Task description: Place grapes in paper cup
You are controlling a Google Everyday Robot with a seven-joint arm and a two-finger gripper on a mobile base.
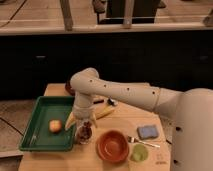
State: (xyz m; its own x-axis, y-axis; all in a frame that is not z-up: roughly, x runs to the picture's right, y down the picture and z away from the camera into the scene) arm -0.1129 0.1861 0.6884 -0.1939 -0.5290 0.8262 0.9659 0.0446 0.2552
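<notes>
The grapes (86,131), a small dark reddish-brown bunch, sit inside a pale paper cup (84,138) standing on the wooden table, just right of the green tray. My gripper (84,123) points straight down directly above the grapes and cup, very close to them or touching. The white arm (125,95) reaches in from the right and hides the gripper's upper part.
A green tray (37,135) at the left holds a round orange-yellow fruit (55,126). An orange-red bowl (113,145), a small green cup (139,153), a fork (144,143) and a blue sponge (147,131) lie to the right. A banana (102,113) lies behind the cup.
</notes>
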